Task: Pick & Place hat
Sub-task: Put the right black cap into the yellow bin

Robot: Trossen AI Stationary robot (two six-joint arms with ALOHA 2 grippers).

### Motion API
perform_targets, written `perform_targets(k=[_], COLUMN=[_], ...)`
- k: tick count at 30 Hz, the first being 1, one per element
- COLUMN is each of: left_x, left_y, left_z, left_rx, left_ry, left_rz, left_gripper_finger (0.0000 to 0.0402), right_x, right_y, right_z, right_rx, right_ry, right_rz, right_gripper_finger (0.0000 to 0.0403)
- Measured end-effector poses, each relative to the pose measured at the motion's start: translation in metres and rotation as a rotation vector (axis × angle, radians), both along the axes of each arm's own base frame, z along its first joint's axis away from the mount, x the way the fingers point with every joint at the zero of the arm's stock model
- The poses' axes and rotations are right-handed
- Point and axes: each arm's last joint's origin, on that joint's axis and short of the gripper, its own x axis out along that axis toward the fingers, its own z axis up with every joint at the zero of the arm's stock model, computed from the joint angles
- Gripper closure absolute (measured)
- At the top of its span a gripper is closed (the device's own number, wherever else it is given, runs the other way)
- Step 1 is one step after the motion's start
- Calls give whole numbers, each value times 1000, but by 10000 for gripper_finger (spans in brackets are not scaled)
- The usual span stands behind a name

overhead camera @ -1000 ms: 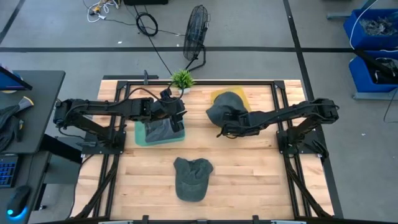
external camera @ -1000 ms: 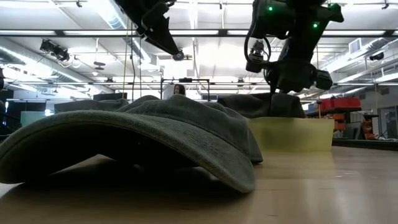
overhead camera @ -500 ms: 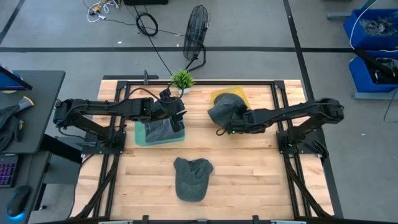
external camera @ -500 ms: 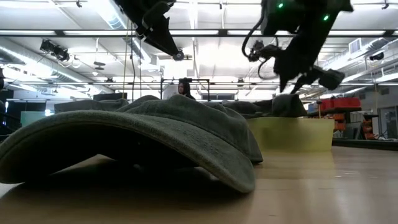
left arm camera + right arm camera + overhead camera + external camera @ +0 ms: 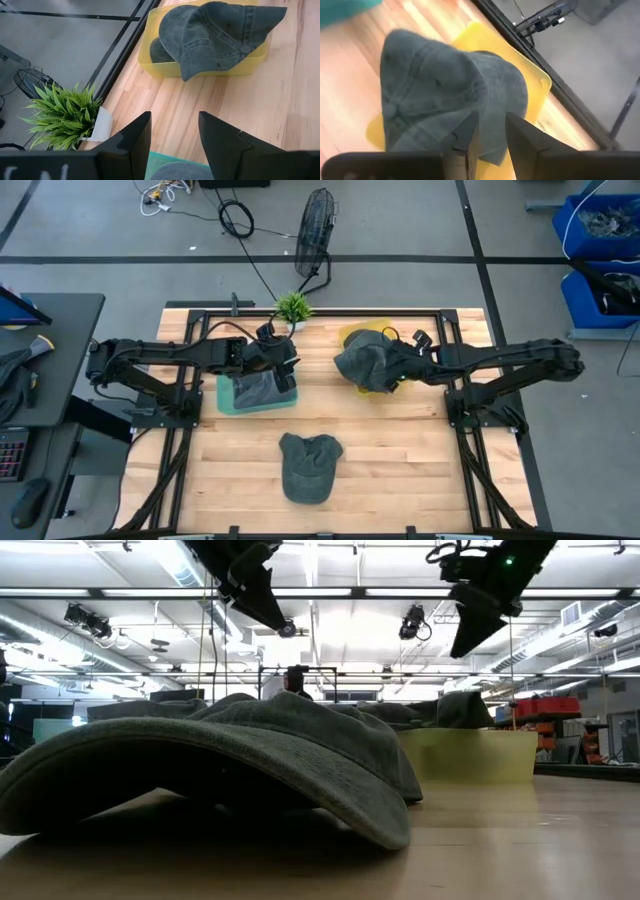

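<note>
A grey-green hat (image 5: pixel 362 360) lies crumpled in the yellow tray (image 5: pixel 385 332) at the table's far side, its brim hanging over the tray's near rim (image 5: pixel 215 35). My right gripper (image 5: pixel 388 375) hovers open just right of it and a little above it (image 5: pixel 465 635), touching nothing; the hat (image 5: pixel 445 100) shows past its fingers (image 5: pixel 489 135). My left gripper (image 5: pixel 285 375) waits open over the green tray (image 5: pixel 228 402), which holds a second hat (image 5: pixel 258 388). A third hat (image 5: pixel 308 467) rests dome up on the table's near middle (image 5: pixel 220 760).
A small potted plant (image 5: pixel 293 307) stands at the far edge between the trays (image 5: pixel 60 117). Black frame rails run along the table's sides. A fan (image 5: pixel 318 230) stands on the floor beyond. Bare wood lies around the third hat.
My right gripper has come off the hat, risen, and drawn back toward the table's right edge. The hat, already in the yellow tray a second ago, has stayed there. The left arm has kept still.
</note>
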Motion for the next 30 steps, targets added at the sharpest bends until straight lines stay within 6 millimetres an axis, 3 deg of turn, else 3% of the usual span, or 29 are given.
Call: perform_targets(k=[7, 15, 20, 23, 28, 30], left_x=[0, 0, -1, -1, -2, -2], left_y=[0, 0, 0, 0, 0, 0], left_z=[0, 0, -1, -1, -2, -2], left_rx=[0, 0, 2, 2, 2, 2], left_ry=[-1, 1, 13, 19, 29, 30], left_rz=[0, -1, -3, -3, -3, -3], left_gripper_finger=[232, 232, 232, 232, 232, 232], right_x=[13, 39, 50, 50, 46, 43], right_y=[-17, -42, -54, -58, -59, -58], right_z=[-13, -53, -79, -88, -86, -81], right_rx=[43, 180, 259, 214, 214, 207], right_ry=[-1, 51, 139, 231, 301, 325], right_rz=[-105, -241, -234, -216, -143, -86], right_gripper_finger=[288, 232, 218, 248, 375, 387])
